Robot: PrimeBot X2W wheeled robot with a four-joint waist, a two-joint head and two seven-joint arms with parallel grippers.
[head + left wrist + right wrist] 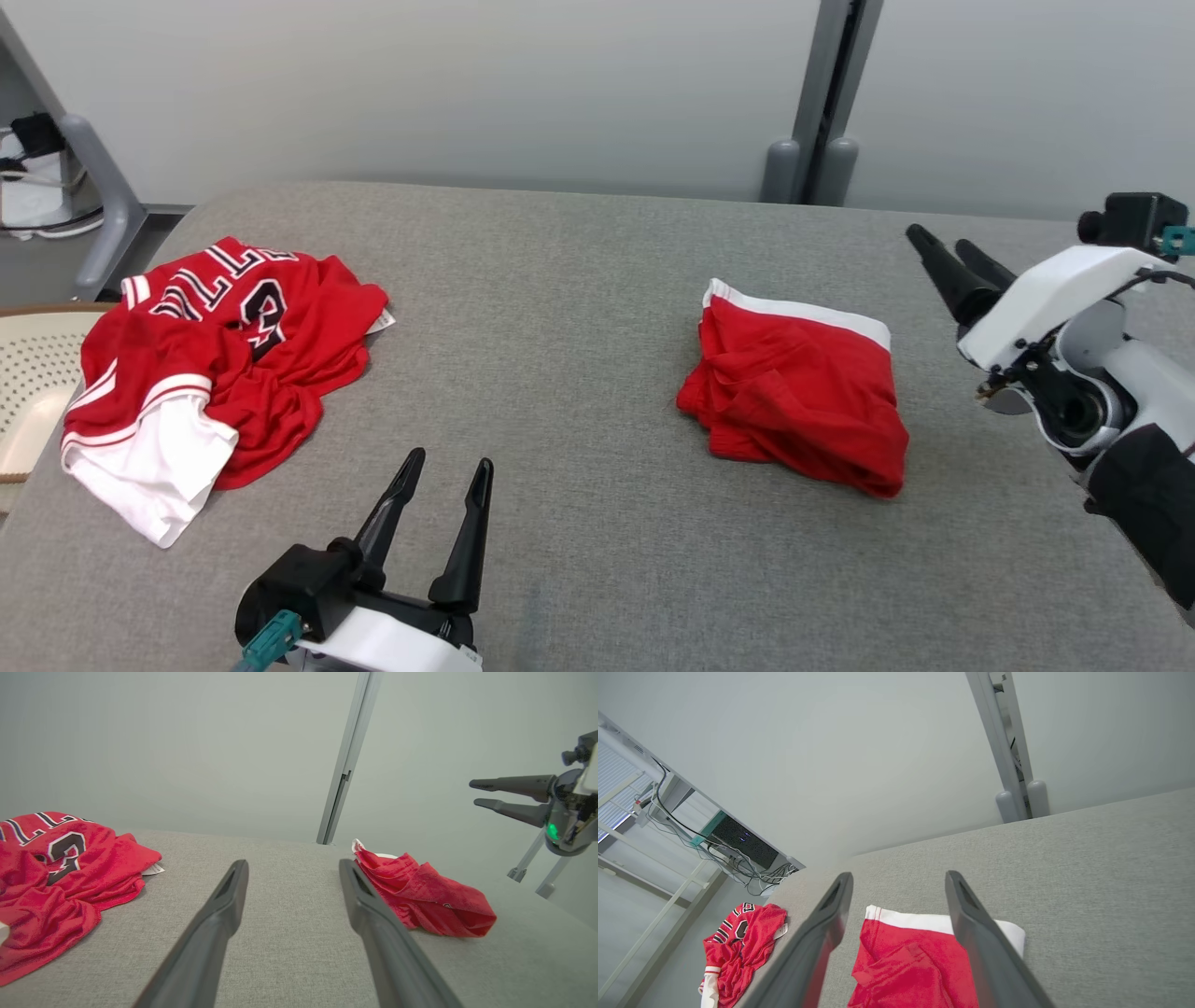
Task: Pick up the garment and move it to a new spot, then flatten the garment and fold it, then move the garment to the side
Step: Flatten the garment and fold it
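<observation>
The left gripper point(449, 457) is nearest, at the near edge of the grey fabric-covered worktop point(579, 280), left of its middle. Its 2 long dark fingers point away from the robot, spread apart and empty, above bare cloth.

Past the worktop's left edge stands a beige perforated basket point(37, 373). Just inside that edge, towards the far left corner, lies a crumpled heap of red and white jerseys point(215, 364). The top jersey shows black-and-white lettering and a numeral 3, and a white panel hangs towards the near side.

Right of the middle lies the folded red garment with a white waistband point(798, 392), a compact block with the band along its far side. It lies flat on the worktop, touching neither gripper and well apart from the heap.

At the right edge the right gripper point(937, 238) hangs above the worktop, beside the folded garment but clear of it. Its 2 fingers are spread wide and released, with nothing between them.
</observation>
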